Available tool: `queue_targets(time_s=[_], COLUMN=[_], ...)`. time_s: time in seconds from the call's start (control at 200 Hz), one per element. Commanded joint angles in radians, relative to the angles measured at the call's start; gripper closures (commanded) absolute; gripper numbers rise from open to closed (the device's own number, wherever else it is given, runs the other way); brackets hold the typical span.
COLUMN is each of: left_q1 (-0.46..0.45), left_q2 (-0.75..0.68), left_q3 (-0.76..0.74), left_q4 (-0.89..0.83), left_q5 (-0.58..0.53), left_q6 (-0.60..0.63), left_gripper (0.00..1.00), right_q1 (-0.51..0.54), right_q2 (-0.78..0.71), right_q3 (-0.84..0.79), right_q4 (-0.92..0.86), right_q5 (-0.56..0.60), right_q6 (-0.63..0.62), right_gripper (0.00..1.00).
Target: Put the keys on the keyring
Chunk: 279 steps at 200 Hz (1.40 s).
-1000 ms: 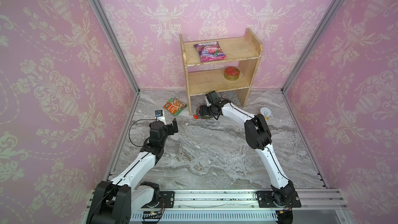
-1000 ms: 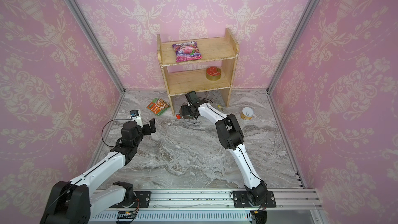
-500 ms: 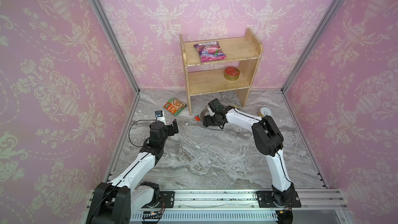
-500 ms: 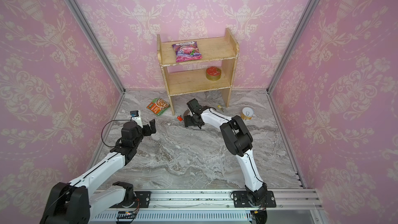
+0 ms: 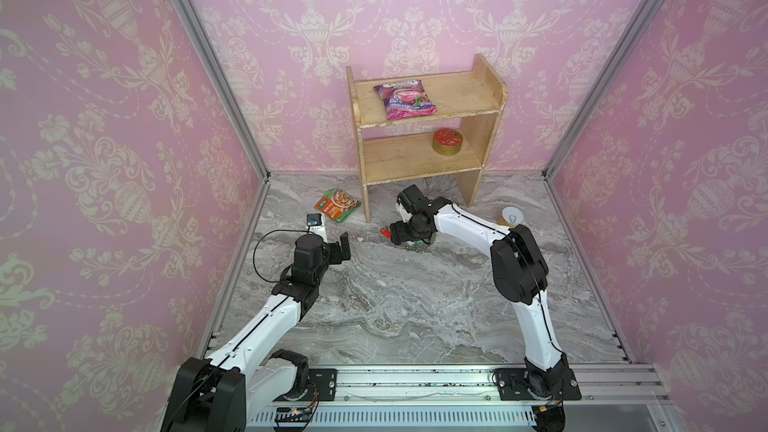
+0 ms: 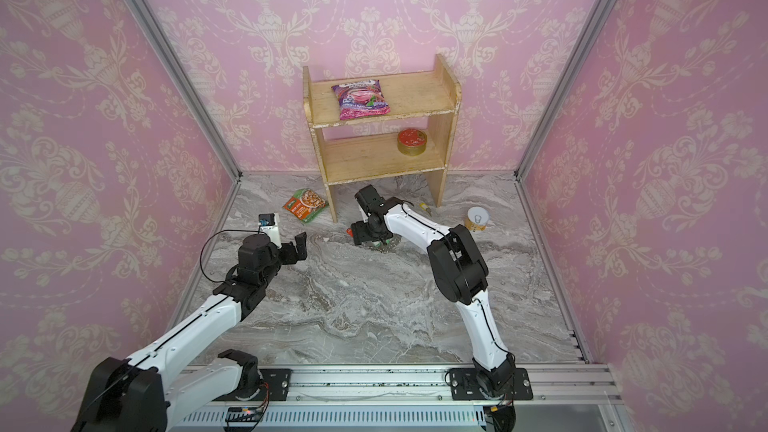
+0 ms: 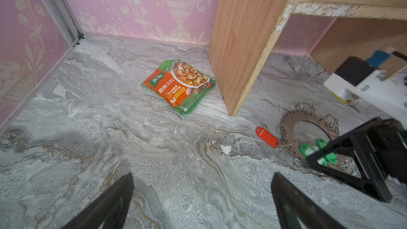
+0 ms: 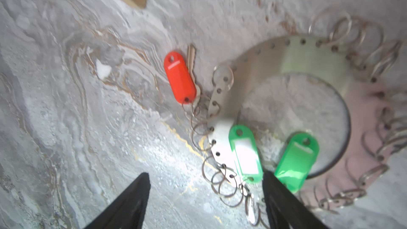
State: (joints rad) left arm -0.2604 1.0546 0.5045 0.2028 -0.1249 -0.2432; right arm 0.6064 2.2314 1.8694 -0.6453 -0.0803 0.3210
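The keyring (image 8: 308,56), a flat grey ring with wire loops around its rim, lies on the marble floor just in front of the shelf. A red-tagged key (image 8: 179,77) lies at its rim, its small ring among the wire loops there. Two green tags (image 8: 245,153) (image 8: 296,159) rest on the ring. In a top view a yellow-tagged key (image 6: 426,206) lies under the shelf. My right gripper (image 8: 204,194) hangs open over the ring's loops, beside a green tag, holding nothing. Away to the left, my left gripper (image 7: 202,194) is open and empty, facing the keyring (image 7: 290,122).
A wooden shelf (image 5: 415,151) stands at the back, with a pink packet (image 5: 405,99) on top and a gold tin (image 5: 446,142) on the lower board. On the floor lie a soup packet (image 5: 336,210) left of it and a can (image 5: 512,216) to its right.
The right arm has drawn its gripper back from under the shelf toward the front, its elbow swinging right. The left arm has moved slightly to the right.
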Motion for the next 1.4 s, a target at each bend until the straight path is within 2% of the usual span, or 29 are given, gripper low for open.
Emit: queue_targets(time_s=[0.0,0.19,0.39,0.585,0.781,1.081,1.231,1.391], left_q1=[-0.023,-0.037,-0.044,-0.049,-0.051,-0.055,-0.067,-0.114], left_q2=[-0.039,-0.103,-0.158,-0.158,-0.160,-0.158,-0.132,-0.090], left_q3=[0.026,0.014,0.007,0.032,0.046,0.057,0.058,0.067], left_q4=[-0.058,-0.120,-0.173,-0.220,-0.258,-0.321,-0.339,-0.353], left_q5=[-0.004,-0.013,-0.025,-0.014,-0.008,0.011,0.028,0.047], left_q6=[-0.032,-0.069,-0.089,-0.093,-0.099,-0.104,-0.117,-0.134], left_gripper=[0.01,0.01,0.01,0.01,0.01,0.01,0.01,0.01], right_q1=[-0.016,-0.017,-0.002,0.060,0.131,0.286,0.299,0.264], right_q2=[0.105,0.215,0.207,0.185,0.097,-0.023,-0.150,-0.310], right_q3=[0.104,0.203,0.136,0.077,-0.073,-0.250,-0.304,-0.320], right_q4=[-0.094,-0.175,-0.157,-0.224,-0.253,-0.335,-0.293,-0.235], right_q5=[0.002,-0.022,-0.117,-0.220,-0.293,-0.261,-0.227,-0.204], right_q6=[-0.045,-0.066,-0.075,-0.159,-0.230,-0.284,-0.233,-0.128], right_gripper=[0.20,0.20,0.20,0.20,0.20,0.20,0.20,0.16])
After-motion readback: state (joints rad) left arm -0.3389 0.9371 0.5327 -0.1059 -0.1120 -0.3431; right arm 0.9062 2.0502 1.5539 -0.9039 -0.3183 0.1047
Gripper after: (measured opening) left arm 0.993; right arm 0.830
